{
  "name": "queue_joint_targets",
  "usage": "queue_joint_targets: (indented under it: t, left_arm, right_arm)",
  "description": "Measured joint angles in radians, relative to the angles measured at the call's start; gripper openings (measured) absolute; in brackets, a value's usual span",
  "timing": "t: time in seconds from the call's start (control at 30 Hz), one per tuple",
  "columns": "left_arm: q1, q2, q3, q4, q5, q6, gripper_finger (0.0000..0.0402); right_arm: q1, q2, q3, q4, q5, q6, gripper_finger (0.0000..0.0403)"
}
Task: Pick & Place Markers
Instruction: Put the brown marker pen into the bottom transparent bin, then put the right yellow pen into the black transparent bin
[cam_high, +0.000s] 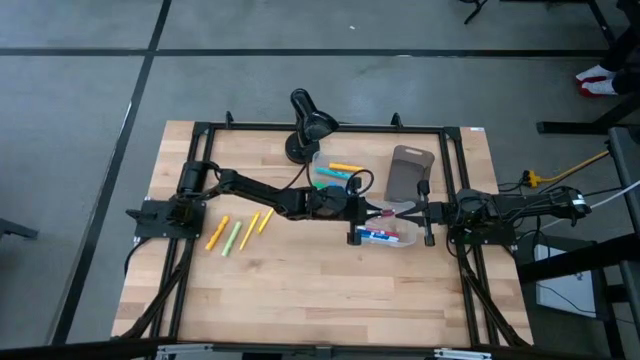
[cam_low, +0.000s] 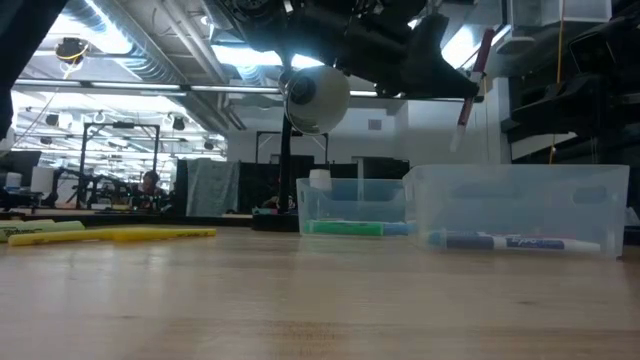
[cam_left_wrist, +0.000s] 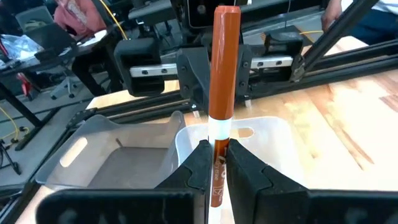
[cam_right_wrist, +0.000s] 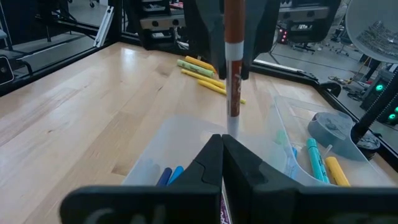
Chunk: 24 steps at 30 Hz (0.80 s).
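High view: the left gripper reaches in from nine o'clock to the table's centre, pinching a red marker that stands nearly upright in front of the right gripper, which faces it from three o'clock just beside the marker. Below them sits a clear bin at about five o'clock from the left fingertips, already holding a blue marker. A second clear bin at eleven o'clock holds green and yellow ones, and a grey-brown tray lies at one o'clock. Loose yellow and green markers rest on the wood well apart at eight o'clock, nearer the left arm's base.

In the left wrist view the left fingers clamp the marker's red barrel just below its white band, the red body standing nearly upright over the bin. In the right wrist view the right gripper's fingers are pressed together, empty, with the marker's tip hanging just beyond their ends and in line with them.

Judging from this, the marker is held by the left arm alone; dropping it calls only for the left fingers to part, with the bin just below
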Motion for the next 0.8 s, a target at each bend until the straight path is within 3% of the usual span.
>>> queue_joint_targets:
  t: [0.37, 0.8]
  left_arm:
    - [0.019, 0.000, 0.000, -0.001, 0.000, -0.007, 0.0033]
    - [0.035, 0.000, 0.000, -0.001, -0.003, -0.011, 0.0108]
  right_arm:
    - [0.000, 0.000, 0.000, 0.000, 0.000, 0.000, 0.0007]
    - [0.000, 0.000, 0.000, 0.000, 0.000, 0.000, 0.0007]
